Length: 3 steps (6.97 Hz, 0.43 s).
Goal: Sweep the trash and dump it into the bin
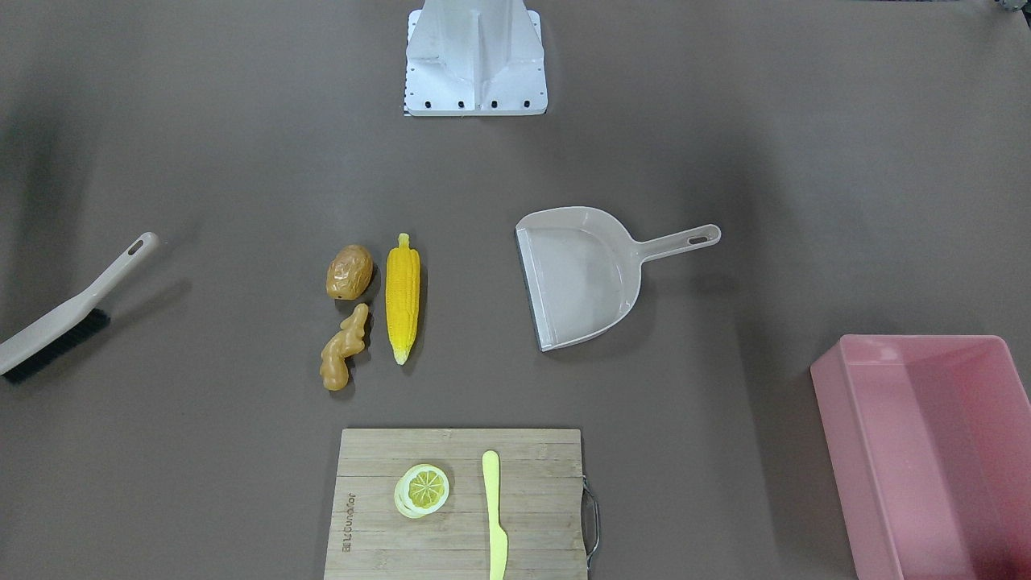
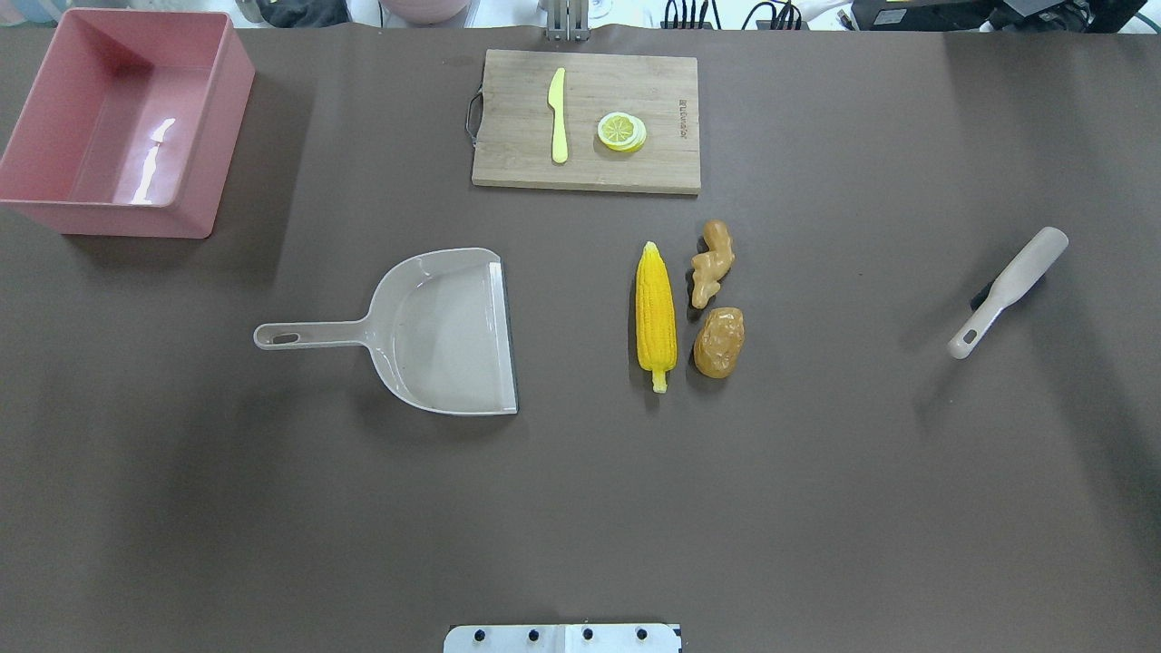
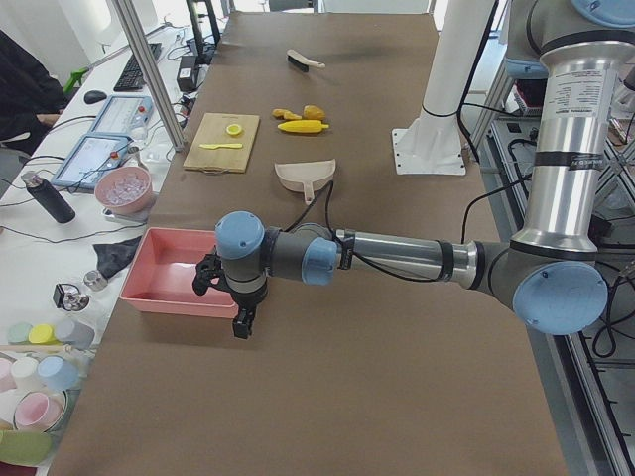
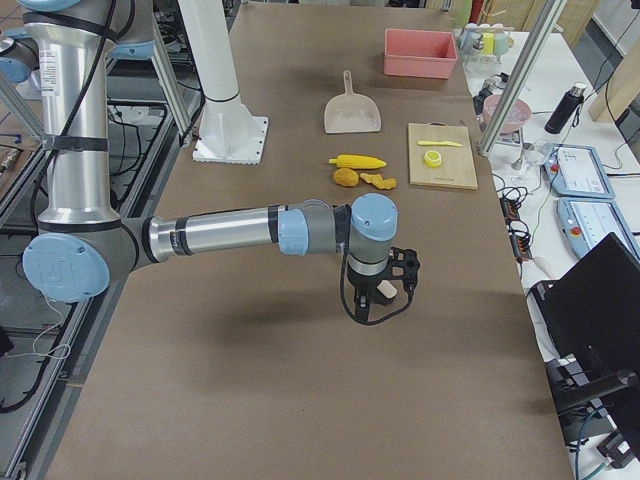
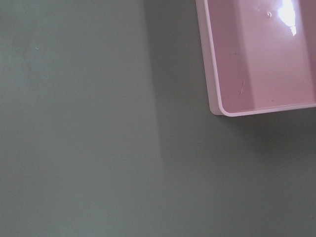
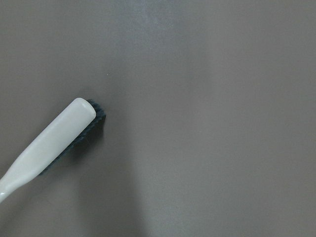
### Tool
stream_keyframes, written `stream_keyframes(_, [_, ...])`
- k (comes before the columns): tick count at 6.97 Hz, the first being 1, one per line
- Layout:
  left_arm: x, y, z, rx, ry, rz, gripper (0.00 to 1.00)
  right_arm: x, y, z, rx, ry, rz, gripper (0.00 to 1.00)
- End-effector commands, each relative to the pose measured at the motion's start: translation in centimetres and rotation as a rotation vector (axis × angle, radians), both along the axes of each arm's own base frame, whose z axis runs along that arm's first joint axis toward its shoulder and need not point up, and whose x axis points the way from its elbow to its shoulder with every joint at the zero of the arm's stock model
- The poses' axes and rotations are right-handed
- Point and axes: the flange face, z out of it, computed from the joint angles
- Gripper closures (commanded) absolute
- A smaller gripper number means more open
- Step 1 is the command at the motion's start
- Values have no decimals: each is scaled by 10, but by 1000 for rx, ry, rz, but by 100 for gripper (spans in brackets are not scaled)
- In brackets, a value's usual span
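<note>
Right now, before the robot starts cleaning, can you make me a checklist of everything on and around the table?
Surface: brown table, flat cover.
Job's things: corn cob, potato and ginger root lie together, facing the dustpan mouth; pink bin, nothing seen inside; brush lies apart.
Clutter: cutting board with knife and lemon slice.
Grippers: left gripper beside the bin, right gripper over the brush; both open.
Cables: black cables beyond the far edge.
Surroundings: side desk with tablets, bottle.
</note>
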Motion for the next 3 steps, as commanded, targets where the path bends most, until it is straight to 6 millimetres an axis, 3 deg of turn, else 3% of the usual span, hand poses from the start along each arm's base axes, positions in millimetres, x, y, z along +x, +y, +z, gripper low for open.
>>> stream_keyframes(1, [0,1,1,-3,0,0,2,0,0,0,0,-3,0,0])
stream_keyframes(3, [0,1,-1,4,0,0,2,0,0,0,1,-3,-1,0])
